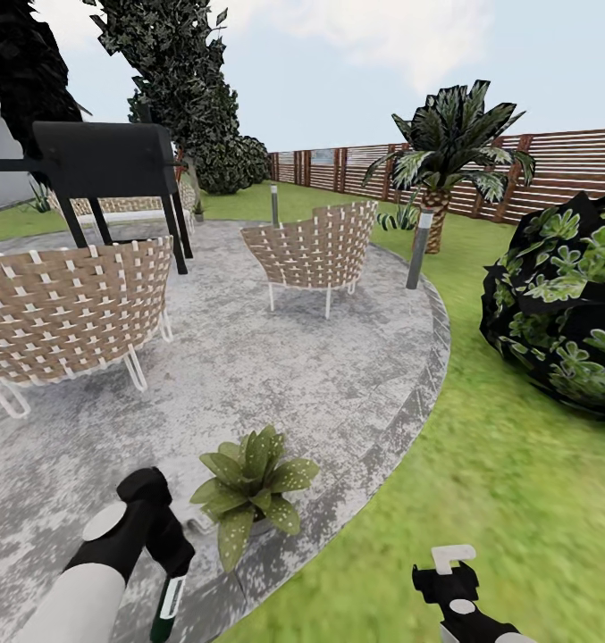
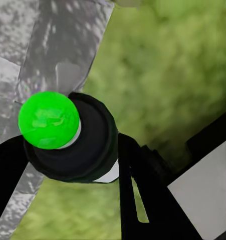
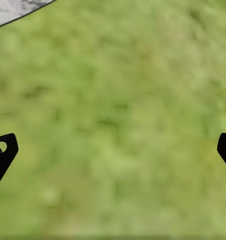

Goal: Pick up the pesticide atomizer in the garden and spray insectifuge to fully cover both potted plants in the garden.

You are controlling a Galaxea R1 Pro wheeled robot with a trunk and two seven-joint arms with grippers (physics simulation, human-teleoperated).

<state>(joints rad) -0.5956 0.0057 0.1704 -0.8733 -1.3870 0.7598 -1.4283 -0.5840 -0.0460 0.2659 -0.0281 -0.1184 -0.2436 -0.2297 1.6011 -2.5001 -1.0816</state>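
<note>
Paved patio (image 1: 338, 393) holds wicker chairs (image 1: 315, 250) behind a potted plant (image 1: 248, 487) (left end effector (image 1: 171, 580) clamps the atomizer (image 1: 168, 607)).

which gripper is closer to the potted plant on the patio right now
Left. The left gripper, holding the pesticide atomizer, is right beside the potted plant; the right gripper hangs farther off over grass.

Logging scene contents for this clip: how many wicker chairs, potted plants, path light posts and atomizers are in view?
Wicker chairs: 2
Potted plants: 2
Path light posts: 2
Pesticide atomizer: 1, held in the left claw
Total: 7
</note>
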